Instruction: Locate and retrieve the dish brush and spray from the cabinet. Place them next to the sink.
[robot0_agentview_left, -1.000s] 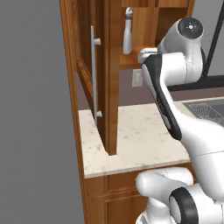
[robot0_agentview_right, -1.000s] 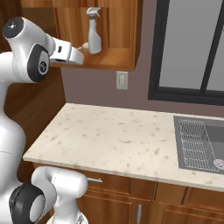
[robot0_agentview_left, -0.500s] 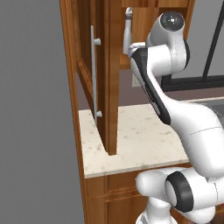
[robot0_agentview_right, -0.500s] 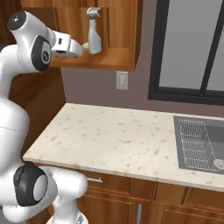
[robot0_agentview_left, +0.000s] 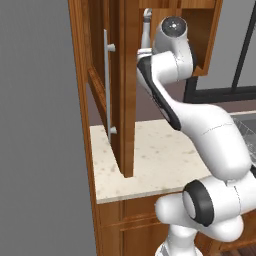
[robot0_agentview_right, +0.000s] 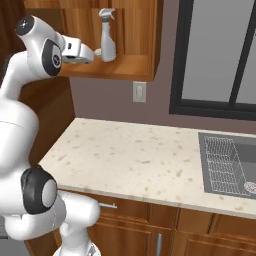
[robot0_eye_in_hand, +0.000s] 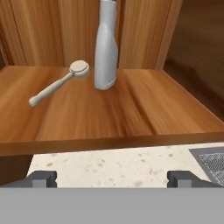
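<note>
The pale spray stands upright on the cabinet's wooden shelf, and the dish brush lies flat just to its left, head towards the bottle. From the right base view the spray is in the open cabinet. My gripper hovers at the shelf's front edge, a short way from the bottle. In the hand view my gripper is open, fingertips wide apart with nothing between them. The sink, with its wire rack, is set into the counter at the far right.
The cabinet door with its long silver handle stands swung open over the counter's left end. A beige speckled counter runs below. A wall outlet and a dark-framed window are behind it.
My arm has swung up and in towards the cabinet shelf, bringing the hand closer to the spray. The bottle and brush have not moved.
</note>
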